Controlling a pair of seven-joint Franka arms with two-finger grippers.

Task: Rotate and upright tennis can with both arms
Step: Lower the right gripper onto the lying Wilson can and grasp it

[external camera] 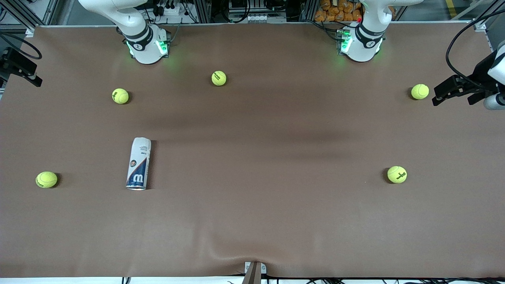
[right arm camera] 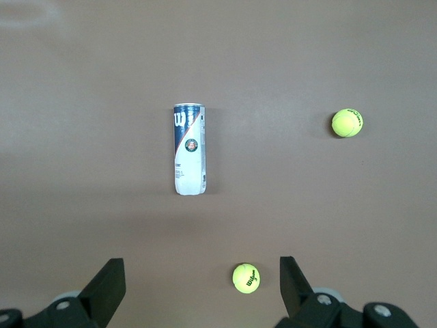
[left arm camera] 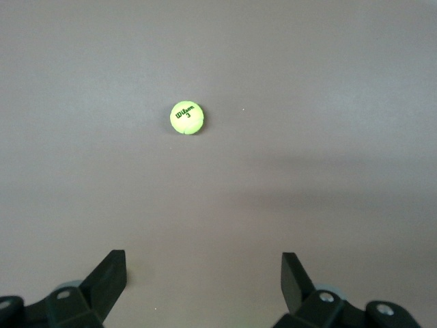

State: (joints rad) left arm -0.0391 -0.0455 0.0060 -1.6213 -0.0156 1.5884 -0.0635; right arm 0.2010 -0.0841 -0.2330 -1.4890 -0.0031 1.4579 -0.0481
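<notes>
The can (external camera: 138,163) lies flat on the table (external camera: 252,221), nearest the camera, toward the right arm's end, silvery rim facing the camera. The right gripper (right arm camera: 203,287) hangs above it, released; a ball (right arm camera: 246,278) shows between its fingers. The left gripper (left arm camera: 204,280), released, hangs over bare mat and one ball (left arm camera: 186,117)

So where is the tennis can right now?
The tennis can lies on its side on the table, toward the right arm's end, between two tennis balls.
</notes>
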